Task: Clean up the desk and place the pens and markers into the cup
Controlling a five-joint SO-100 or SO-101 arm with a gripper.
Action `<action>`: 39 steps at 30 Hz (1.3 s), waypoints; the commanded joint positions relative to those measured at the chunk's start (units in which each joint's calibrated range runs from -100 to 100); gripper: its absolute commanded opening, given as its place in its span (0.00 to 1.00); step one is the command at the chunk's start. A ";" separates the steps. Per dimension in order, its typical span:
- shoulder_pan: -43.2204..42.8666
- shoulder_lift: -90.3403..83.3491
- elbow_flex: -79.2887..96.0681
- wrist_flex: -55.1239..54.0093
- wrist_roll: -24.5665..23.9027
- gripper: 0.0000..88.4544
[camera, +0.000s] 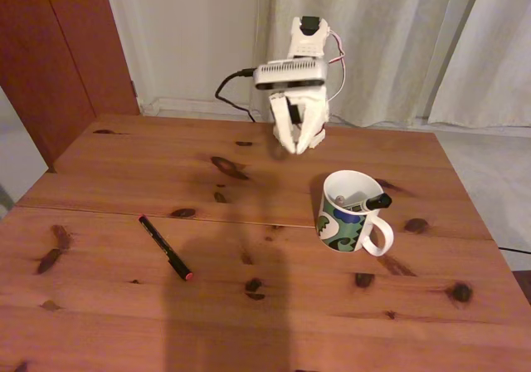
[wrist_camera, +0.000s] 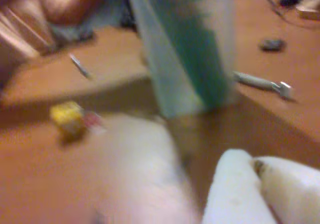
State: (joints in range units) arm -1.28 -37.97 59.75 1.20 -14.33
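Mug (camera: 348,212) holds white marker (camera: 365,200); black pen (camera: 165,247) at its 9 o'clock on tabletop (camera: 124,305). Tool (camera: 297,148) clenched, empty, at mug's 11 o'clock.

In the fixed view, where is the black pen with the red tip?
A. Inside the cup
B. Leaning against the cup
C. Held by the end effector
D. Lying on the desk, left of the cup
D: the pen lies flat on the desk, well left of the cup and apart from it.
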 commanded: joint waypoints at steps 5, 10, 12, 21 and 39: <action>3.74 -0.64 -4.02 4.86 2.29 0.01; 5.02 0.61 -8.17 12.69 2.29 0.01; 5.10 2.34 -11.14 17.76 2.29 0.01; 6.87 13.43 -28.37 33.94 2.29 0.01; 10.17 40.32 -47.03 33.94 0.14 0.01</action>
State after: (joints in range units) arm 8.25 1.69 17.71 34.88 -13.21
